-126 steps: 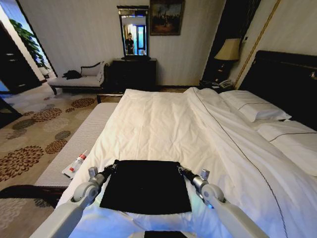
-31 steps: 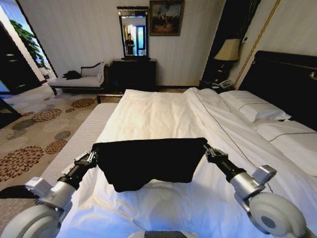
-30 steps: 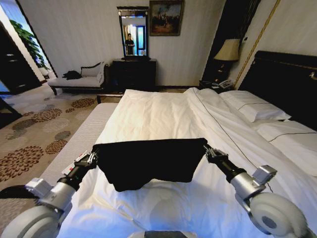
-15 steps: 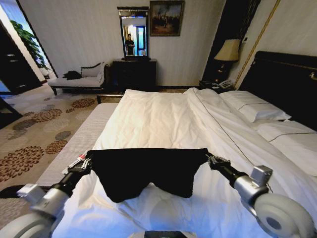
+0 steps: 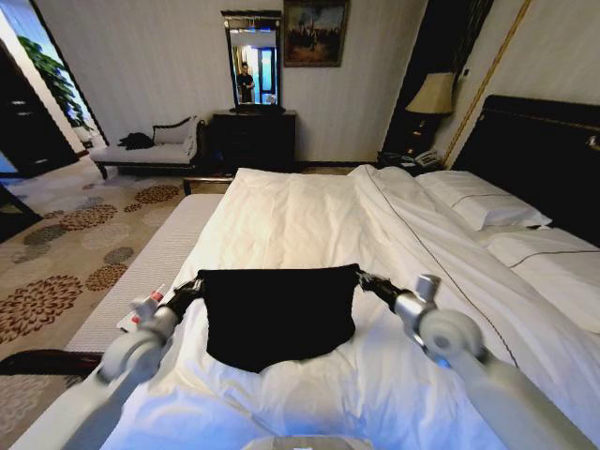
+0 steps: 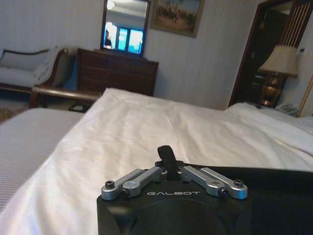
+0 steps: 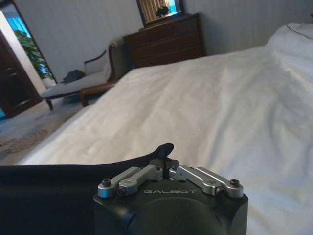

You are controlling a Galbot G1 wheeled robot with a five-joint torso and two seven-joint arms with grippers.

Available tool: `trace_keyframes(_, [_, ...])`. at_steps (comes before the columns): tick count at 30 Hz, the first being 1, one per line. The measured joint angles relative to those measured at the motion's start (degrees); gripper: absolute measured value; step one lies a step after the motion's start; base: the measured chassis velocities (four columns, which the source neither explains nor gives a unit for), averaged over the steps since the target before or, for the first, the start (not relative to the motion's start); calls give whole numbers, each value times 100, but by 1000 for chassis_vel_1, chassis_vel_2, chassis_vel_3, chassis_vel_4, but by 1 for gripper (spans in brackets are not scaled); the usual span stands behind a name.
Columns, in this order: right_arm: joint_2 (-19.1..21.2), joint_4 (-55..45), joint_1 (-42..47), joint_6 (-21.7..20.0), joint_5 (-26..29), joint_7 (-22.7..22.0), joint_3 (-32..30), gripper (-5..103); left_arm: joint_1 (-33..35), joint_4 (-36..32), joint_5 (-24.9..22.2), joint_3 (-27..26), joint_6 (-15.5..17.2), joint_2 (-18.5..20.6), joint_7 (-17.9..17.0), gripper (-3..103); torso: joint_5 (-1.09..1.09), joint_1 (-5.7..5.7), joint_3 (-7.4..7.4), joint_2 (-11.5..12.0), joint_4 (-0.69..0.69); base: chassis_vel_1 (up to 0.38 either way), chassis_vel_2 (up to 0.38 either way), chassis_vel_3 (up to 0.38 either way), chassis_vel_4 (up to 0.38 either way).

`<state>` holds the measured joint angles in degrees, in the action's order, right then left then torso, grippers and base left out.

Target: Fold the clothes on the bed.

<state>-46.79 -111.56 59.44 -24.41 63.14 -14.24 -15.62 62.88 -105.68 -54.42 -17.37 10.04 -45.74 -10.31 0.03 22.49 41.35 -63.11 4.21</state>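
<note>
The clothes (image 5: 279, 314), a pair of black shorts, hang by their top edge between my two grippers over the near part of the bed (image 5: 309, 216). The lower edge rests on the white duvet. My left gripper (image 5: 192, 284) is shut on the left top corner and my right gripper (image 5: 364, 278) on the right top corner. The left wrist view has the left gripper (image 6: 165, 155) pinching black cloth (image 6: 274, 196). In the right wrist view the right gripper (image 7: 164, 152) pinches the cloth (image 7: 49, 188) the same way. No lettering shows on the shorts.
A grey bench (image 5: 150, 272) runs along the bed's left side with a small red-capped tube (image 5: 145, 307) on it. White pillows (image 5: 483, 206) and a dark headboard (image 5: 544, 150) lie to the right. A chaise longue (image 5: 150, 150) and dresser (image 5: 251, 139) stand by the far wall.
Both grippers have drawn closer together, so the held top edge is shorter. Less of the shorts now lies on the duvet. Both arms have swung higher in the view.
</note>
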Motion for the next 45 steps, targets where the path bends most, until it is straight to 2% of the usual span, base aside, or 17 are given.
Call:
trace_keyframes(2, [-53, 295, -219, 97, -85, 57, 229, 1, -255, 249, 2, 212, 2, -75, 6, 2, -1, 0, 0, 0, 0, 0, 0, 0, 0])
trace_keyframes(5, [-196, 1016, -743, 381, -282, 219, 736, 1, -992, 1052, 39, 869, 1, -406, 68, 2, -3, 1, 0, 1, -2, 0, 0, 0, 0])
trace_keyframes(6, [-196, 1016, -743, 381, -282, 219, 736, 1, -992, 1052, 39, 869, 1, -406, 68, 2, -3, 1, 0, 1, -2, 0, 0, 0, 0])
trace_keyframes(10, [-418, 2038, -1469, 834, -578, 480, 1267, 1, -2005, 2051, 172, 1569, -69, -973, 208, 2, -3, 0, -1, 0, 2, 0, 0, 0, 0])
trace_keyframes(12, [-453, 2152, -1556, 895, -607, 502, 1317, 1, -2122, 2172, 186, 1631, -80, -1036, 229, 2, -3, 0, -1, 1, 1, 0, 0, 0, 0])
trace_keyframes(15, [-617, 2683, -1986, 1164, -710, 607, 1546, 1, -2672, 2786, 210, 1867, -139, -1308, 285, 2, -3, 1, -1, 1, 1, 0, 0, 0, 0])
trace_keyframes(20, [-789, 3118, -2329, 1376, -823, 640, 1739, 1, -3016, 3374, 209, 1910, -184, -1488, 302, 2, -2, -1, -2, 0, -1, 0, 0, 0, 0])
trace_keyframes(30, [-933, 3440, -2368, 1555, -1053, 651, 1800, 1, -3103, 3721, 390, 1930, -308, -1701, 385, 2, -2, -2, -2, -1, 0, 0, 0, 0, 0])
trace_keyframes(34, [-963, 3449, -2299, 1614, -1118, 668, 1772, 1, -3023, 3703, 456, 1928, -349, -1722, 406, 2, -2, -2, -2, -1, -1, 0, 0, 0, 0])
trace_keyframes(38, [-971, 3319, -2101, 1789, -1186, 691, 1668, 1, -2779, 3515, 587, 1824, -529, -1716, 463, 2, -3, -2, -2, -1, 0, 0, 0, 0, 0])
trace_keyframes(39, [-973, 3279, -2050, 1825, -1188, 692, 1638, 1, -2733, 3482, 593, 1809, -617, -1710, 480, 2, -2, -2, -2, -1, -1, 0, 0, 0, 0])
trace_keyframes(41, [-975, 3053, -1722, 1952, -1205, 693, 1457, 1, -2513, 3393, 699, 1762, -1232, -1699, 513, 2, -4, -2, -3, -1, -1, 0, 0, 0, 0])
trace_keyframes(45, [-969, 2832, -1229, 2113, -1439, 735, 1247, 1, -2114, 3073, 744, 1604, -1388, -1644, 546, 2, -2, -2, -3, -1, 0, 0, 0, 0, 0])
